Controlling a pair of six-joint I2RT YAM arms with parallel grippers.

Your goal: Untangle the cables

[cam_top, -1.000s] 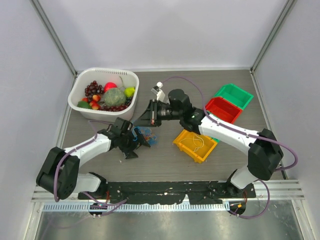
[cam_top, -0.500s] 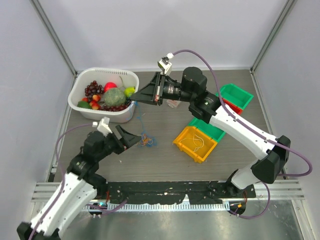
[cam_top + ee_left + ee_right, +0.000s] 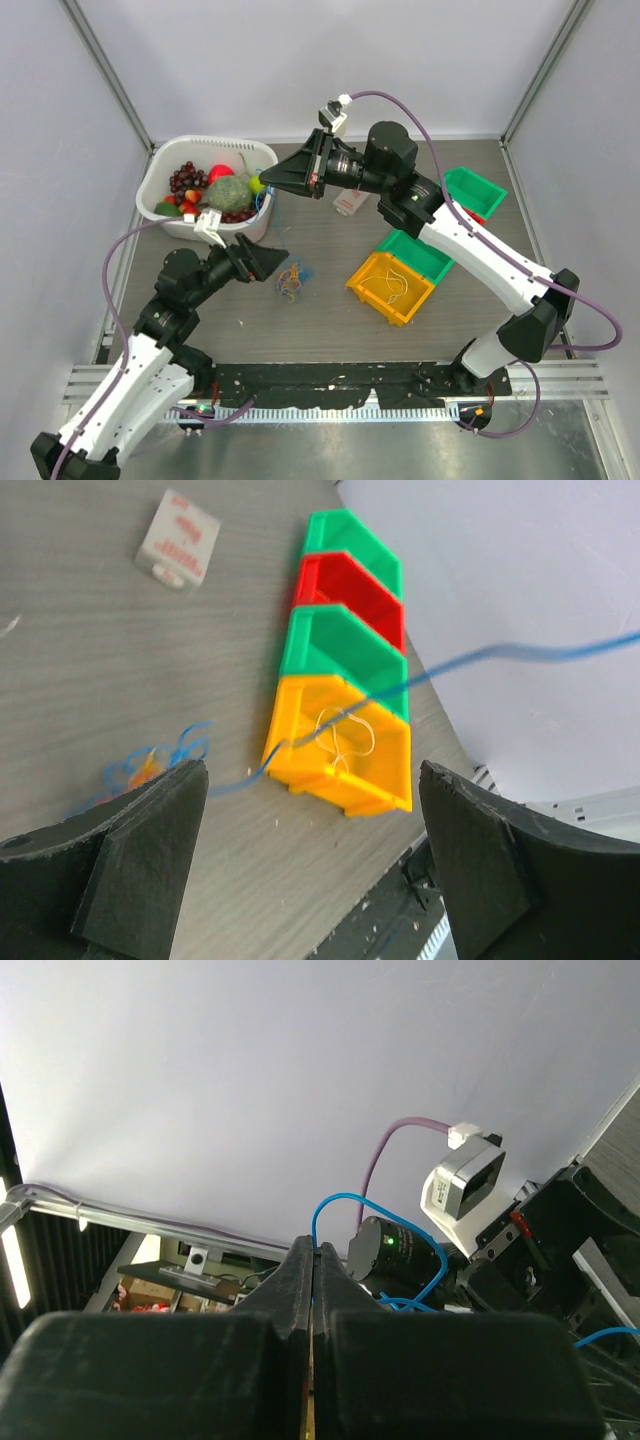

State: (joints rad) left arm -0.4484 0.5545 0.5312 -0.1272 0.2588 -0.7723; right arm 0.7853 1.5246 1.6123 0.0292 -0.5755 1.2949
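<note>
**Two arms over a cable tangle, one blue strand hanging slack**

The wood-grain table (image 3: 330, 330) carries all items. The right arm (image 3: 480, 255) reaches from its base diagonally across the row of bins, wrist raised high, and the right gripper (image 3: 264, 184) points left beside the near right corner of the basket. Its jaws are pressed together on the blue cable (image 3: 440, 665), which loops out just above the fingertips in the right wrist view. The left arm (image 3: 150, 335) bends up from the near left, forearm lifted. The left gripper (image 3: 266, 262) points right, with jaws spread wide and nothing between them.

The white slotted basket (image 3: 215, 140), far left, holds model fruit (image 3: 230, 192): grapes, a green melon-like ball, red and yellow pieces. On the right, four open bins stand in a touching diagonal row: yellow bin (image 3: 368, 296) nearest, then green bin (image 3: 412, 245), red bin (image 3: 350, 585) and a second green bin (image 3: 478, 190). A thin white cable (image 3: 345, 735) lies curled inside the yellow bin. A small white box (image 3: 350, 202) lies flat beyond the tangle; its red print is too small to read.

The remaining cables (image 3: 291, 280), blue and orange strands, lie bunched on the table just right of the left gripper. The blue cable rises from this bunch, passing between the left fingers in the wrist view without touching them.
</note>
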